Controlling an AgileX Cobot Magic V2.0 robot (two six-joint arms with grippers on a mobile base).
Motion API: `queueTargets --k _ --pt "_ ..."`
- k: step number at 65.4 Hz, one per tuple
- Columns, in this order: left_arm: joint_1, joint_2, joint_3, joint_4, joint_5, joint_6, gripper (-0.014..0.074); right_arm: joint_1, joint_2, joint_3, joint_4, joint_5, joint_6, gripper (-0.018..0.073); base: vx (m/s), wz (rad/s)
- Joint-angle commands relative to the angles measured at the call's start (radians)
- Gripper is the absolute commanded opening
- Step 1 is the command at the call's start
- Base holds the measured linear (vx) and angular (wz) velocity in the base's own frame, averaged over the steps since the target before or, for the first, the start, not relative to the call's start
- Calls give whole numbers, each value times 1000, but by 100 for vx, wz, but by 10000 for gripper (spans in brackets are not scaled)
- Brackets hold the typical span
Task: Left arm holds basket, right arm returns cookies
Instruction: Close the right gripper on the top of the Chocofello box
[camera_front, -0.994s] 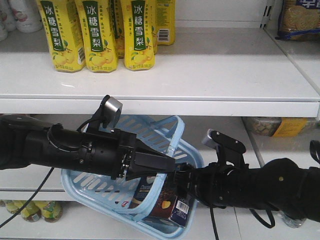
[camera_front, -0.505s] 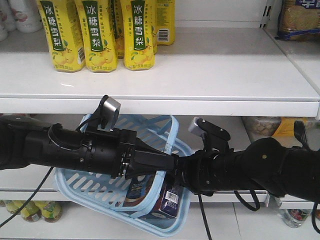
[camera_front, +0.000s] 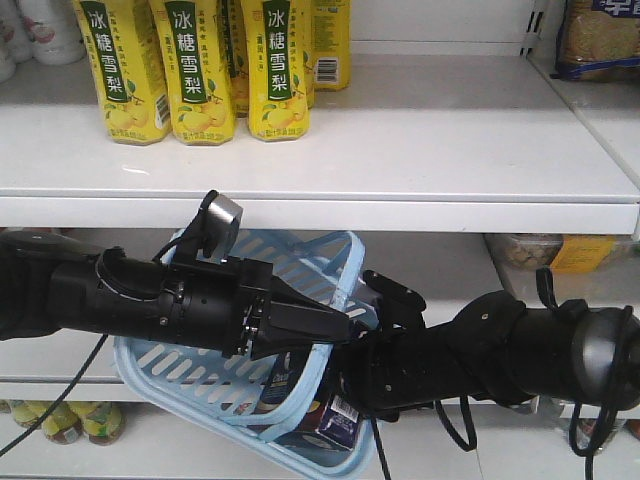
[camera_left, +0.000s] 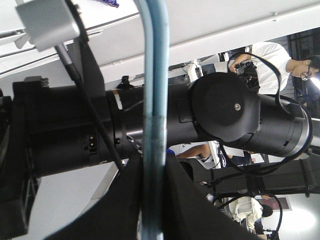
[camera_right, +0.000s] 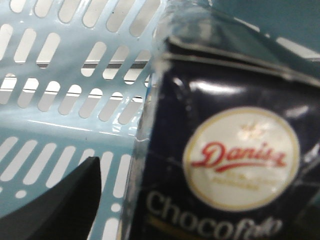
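**Fishing a glossy cookie box out of a dangling basket**

Right up against my right wrist camera are the cookies (camera_right: 220, 150): a navy carton with a white oval logo, shiny all over, with a crease along its top edge. It sits down in the low end of the basket (camera_right: 60, 115), next to the slotted wall. I reckon it's light and stiff enough at the edges, but the big printed faces would probably cave if I squeeze hard, and that shine looks slippy. So I'd pinch across the narrow sides near the folded edges, with moderate force.

My right gripper (camera_front: 350, 388) is down in the basket beside it. I only see one finger (camera_right: 55, 210), just left of the box with a sliver of basket between, so I can't tell how wide it's set. My left gripper (camera_left: 152, 185) is clamped on one thin handle (camera_left: 155, 75), so the basket hangs tilted and could swing if I tug.

Behind it all is the white shelf (camera_front: 450, 150), with yellow drink cartons (camera_front: 200, 70) at the back left
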Motion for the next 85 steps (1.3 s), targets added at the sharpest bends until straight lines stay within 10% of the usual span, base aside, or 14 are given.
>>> queueTargets --k 1,35,85 --pt "7 -41 -39 -176 -1 39 -6 -1 -26 -25 90 -5 -93 460 0 0" --pt "7 -41 -39 -176 -1 39 -6 -1 -16 -25 148 -38 -151 220 0 0" --pt "7 -41 -39 -176 -1 39 -6 -1 -365 188 150 -140 -137 227 0 0"
